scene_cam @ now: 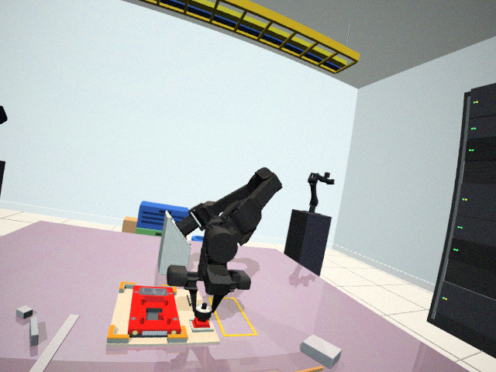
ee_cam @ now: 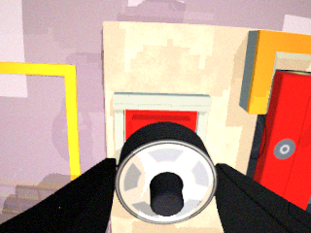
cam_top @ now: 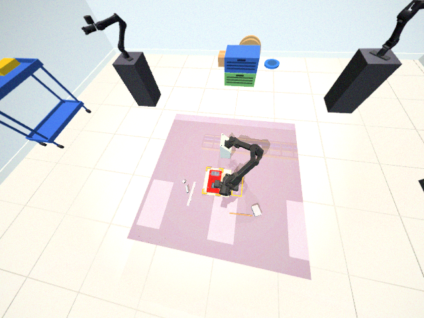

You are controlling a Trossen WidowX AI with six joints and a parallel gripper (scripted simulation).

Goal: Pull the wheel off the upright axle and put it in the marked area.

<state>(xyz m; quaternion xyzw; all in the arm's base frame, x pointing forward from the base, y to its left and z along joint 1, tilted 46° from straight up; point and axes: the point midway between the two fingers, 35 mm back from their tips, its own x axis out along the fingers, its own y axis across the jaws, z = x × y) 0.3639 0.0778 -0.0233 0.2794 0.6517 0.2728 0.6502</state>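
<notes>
The wheel, black with a white hub (scene_cam: 203, 311) (ee_cam: 143, 160), sits on the upright black axle (scene_cam: 204, 305) (ee_cam: 166, 196), whose tip stands out through the hub. Below it is a red block (scene_cam: 201, 322) (ee_cam: 160, 117) in a pale holder on the board. My gripper (scene_cam: 203, 311) (ee_cam: 165, 170) is shut on the wheel, one finger touching each side. The marked area, a yellow outline (scene_cam: 246, 316) (ee_cam: 72, 121), lies on the table just beside the board. In the top view the arm hides the wheel.
The cream board (scene_cam: 117, 316) (ee_cam: 141, 44) also bears a red car body (scene_cam: 137, 308) (ee_cam: 296, 141) between orange corner pieces (scene_cam: 118, 335) (ee_cam: 266, 73). A pale slanted panel (scene_cam: 172, 248) stands behind. A grey block (scene_cam: 321, 350) (cam_top: 256, 209) lies to the right, and a pale strip (scene_cam: 56, 342) (cam_top: 191, 193) to the left.
</notes>
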